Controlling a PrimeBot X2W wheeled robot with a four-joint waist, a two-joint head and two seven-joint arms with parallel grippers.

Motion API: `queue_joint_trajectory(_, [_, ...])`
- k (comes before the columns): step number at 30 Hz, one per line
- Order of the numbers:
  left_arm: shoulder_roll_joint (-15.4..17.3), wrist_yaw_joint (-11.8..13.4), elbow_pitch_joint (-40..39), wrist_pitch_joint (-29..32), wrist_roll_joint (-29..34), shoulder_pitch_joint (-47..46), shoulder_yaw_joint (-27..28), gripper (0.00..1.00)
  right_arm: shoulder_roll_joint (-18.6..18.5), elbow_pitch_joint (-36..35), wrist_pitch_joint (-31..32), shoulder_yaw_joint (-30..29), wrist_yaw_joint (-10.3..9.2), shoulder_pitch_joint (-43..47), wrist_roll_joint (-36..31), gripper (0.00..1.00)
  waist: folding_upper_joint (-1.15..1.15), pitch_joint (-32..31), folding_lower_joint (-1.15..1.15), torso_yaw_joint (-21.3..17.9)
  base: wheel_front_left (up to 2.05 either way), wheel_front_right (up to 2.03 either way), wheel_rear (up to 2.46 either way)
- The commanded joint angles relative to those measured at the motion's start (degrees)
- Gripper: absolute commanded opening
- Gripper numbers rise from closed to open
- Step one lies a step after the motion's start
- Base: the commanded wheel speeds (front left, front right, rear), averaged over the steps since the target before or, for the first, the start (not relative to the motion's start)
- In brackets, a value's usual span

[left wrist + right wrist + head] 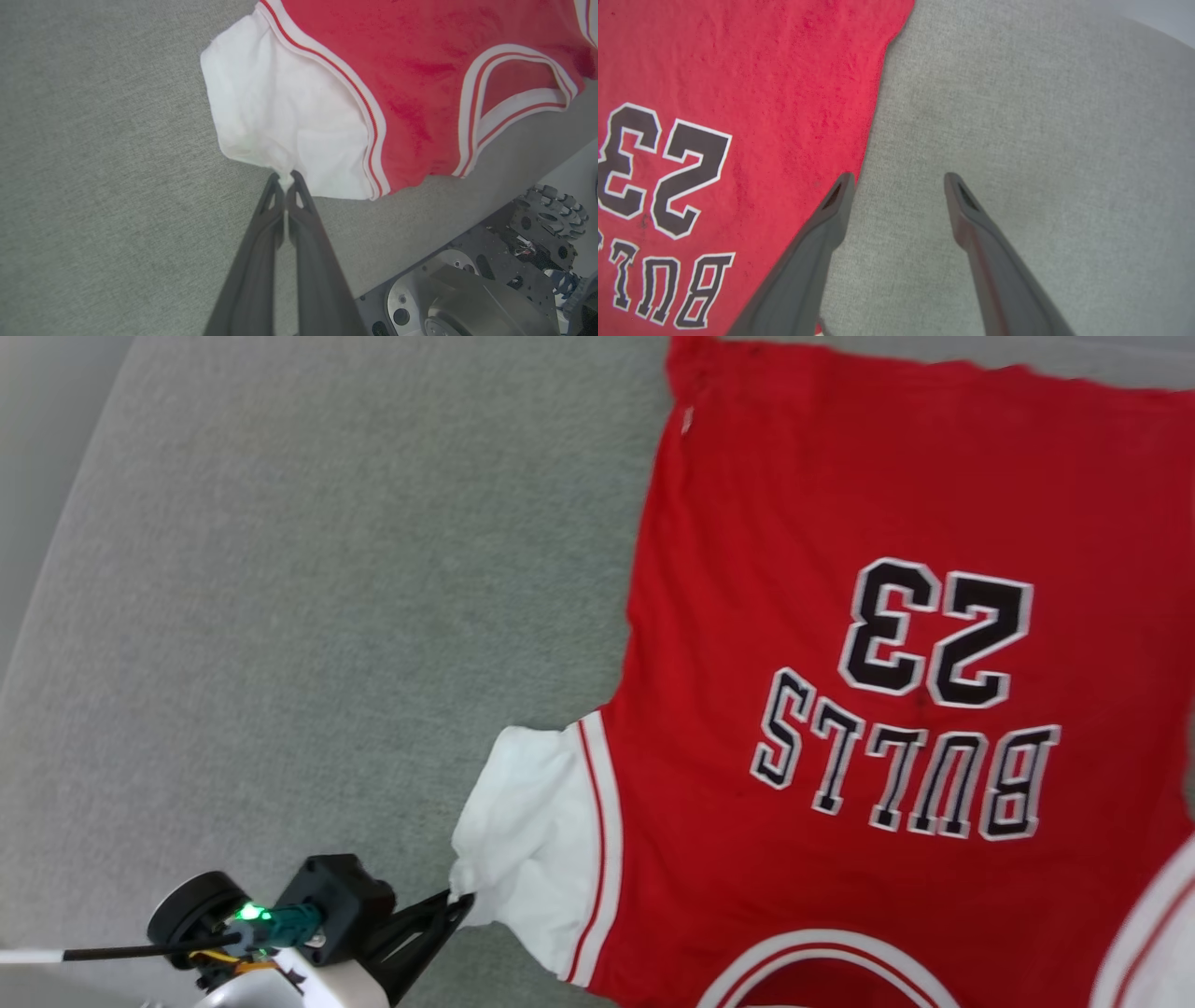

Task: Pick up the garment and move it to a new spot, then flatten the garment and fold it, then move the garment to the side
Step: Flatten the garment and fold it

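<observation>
The garment (840, 644) lies spread flat on the grey table, a red jersey with black "BULLS 23" lettering facing up, its collar toward me. My left gripper (459, 900) is shut on the edge of the garment's white sleeve (527, 840), at the lower left of the head view. In the left wrist view the left gripper (285, 179) pinches a small fold of the sleeve (280, 112) between its tips. My right gripper (899, 179) stands open above the table, its left finger over the garment's side edge (794, 93), with nothing between its fingers.
The grey fabric-covered table (308, 597) stretches wide to the left of the garment. Its rounded left edge shows at the far left of the head view. The robot's base and a wheel (551, 219) show past the table's near edge in the left wrist view.
</observation>
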Motion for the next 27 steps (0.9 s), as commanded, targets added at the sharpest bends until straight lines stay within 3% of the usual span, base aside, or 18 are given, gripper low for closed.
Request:
queue_joint_trajectory(1, [-0.45,-0.55,-0.44,0.33,0.78,-1.5,-0.47,0.0,-0.27,1.65,1.28,0.01,-0.02,-3.2,-1.53,1.0,0.0,4.71,-0.01,4.61,0.0,0.0,0.0])
queue_joint_trajectory(12, [-3.86,-2.1,-1.84,-0.67,2.79,-5.15,-2.77,0.0,0.09,11.01,8.18,-2.39,-0.02,-19.58,-13.13,1.0,0.0,10.84,-0.01,9.62,0.0,0.0,0.0])
queue_joint_trajectory(21, [-5.77,-3.15,0.59,-2.67,3.72,-6.9,-3.59,0.0,3.01,14.34,9.9,-5.97,-0.01,-20.97,-17.27,1.0,0.0,13.48,-0.01,11.2,0.0,0.0,0.0])
queue_joint_trajectory(22, [-5.97,-3.29,0.99,-2.77,3.79,-6.98,-3.64,0.0,3.51,14.75,10.25,-6.02,-0.01,-20.09,-17.23,0.47,0.0,13.55,-0.01,11.21,0.0,0.0,0.0])
queue_joint_trajectory(23, [-6.13,-3.37,1.31,-2.95,3.84,-7.08,-3.74,0.0,3.92,15.02,10.48,-6.27,-0.02,-19.33,-17.09,0.11,0.0,13.58,-0.01,11.21,0.0,0.0,0.0])
queue_joint_trajectory(24, [-6.25,-3.48,1.6,-3.07,3.86,-7.26,-3.78,0.0,4.08,15.14,10.67,-6.62,-0.01,-18.6,-17.03,0.0,0.0,13.57,-0.01,11.21,0.0,0.0,0.0])
queue_joint_trajectory(27, [-6.08,-3.38,2.11,-3.32,4.64,-7.98,-3.56,0.0,3.93,15.19,10.14,-8.99,-0.02,-17.45,-18.63,0.0,0.0,13.31,-0.01,11.11,0.0,0.0,0.0])
